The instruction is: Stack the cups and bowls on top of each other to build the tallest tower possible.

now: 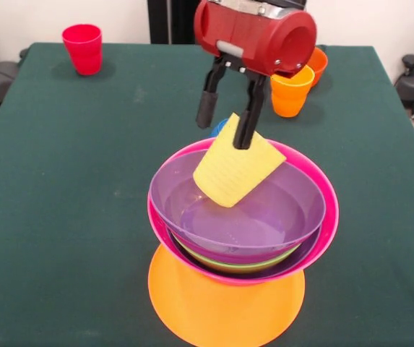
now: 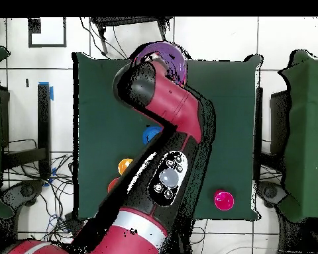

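Observation:
The tower stands at the near middle of the front view: an upturned large orange bowl (image 1: 225, 307) as base, on it the pink bowl (image 1: 321, 217), a lime green bowl (image 1: 253, 265) and the purple bowls (image 1: 264, 217) nested. The translucent yellow cup (image 1: 235, 173) lies tilted over the top purple bowl's far rim, its bottom low inside the bowl. My gripper (image 1: 223, 133) is just above it with its fingers apart. One finger (image 1: 244, 134) overlaps the cup's upper edge and the other stands clear of it. In the overhead view my arm hides the gripper; the purple bowl (image 2: 167, 56) shows.
A red cup (image 1: 82, 47) (image 2: 222, 200) stands at the far left corner. An orange-yellow cup (image 1: 291, 90) (image 2: 125, 165) and a small red-orange cup (image 1: 316, 63) (image 2: 112, 185) stand at the far right. A small blue bowl (image 1: 218, 129) (image 2: 150, 135) peeks out behind the tower.

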Controlling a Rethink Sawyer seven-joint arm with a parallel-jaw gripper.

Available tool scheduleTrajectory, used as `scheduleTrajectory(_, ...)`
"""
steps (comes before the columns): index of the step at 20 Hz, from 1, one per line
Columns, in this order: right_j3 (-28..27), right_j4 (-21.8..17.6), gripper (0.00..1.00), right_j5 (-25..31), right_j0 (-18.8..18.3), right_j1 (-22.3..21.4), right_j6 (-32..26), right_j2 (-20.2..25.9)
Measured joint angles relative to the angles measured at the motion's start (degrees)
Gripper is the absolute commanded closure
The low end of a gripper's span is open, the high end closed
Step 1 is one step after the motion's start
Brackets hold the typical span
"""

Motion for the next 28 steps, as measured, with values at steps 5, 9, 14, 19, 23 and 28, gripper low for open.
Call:
scheduleTrajectory(5,1.56,0.82,0.00,-0.78,1.14,-0.60,0.00,0.06)
scheduleTrajectory(9,1.92,1.98,0.00,-1.34,1.24,-0.59,0.00,0.51)
scheduleTrajectory(14,2.29,2.91,0.00,-2.44,1.25,-0.57,0.00,1.38)
scheduleTrajectory(19,2.66,4.41,0.00,-4.03,1.31,-0.42,0.00,2.37)
scheduleTrajectory(23,3.05,5.40,0.00,-4.60,2.02,-0.43,0.71,2.38)
scheduleTrajectory(28,3.42,6.41,0.00,-4.62,3.43,-0.44,2.34,2.39)
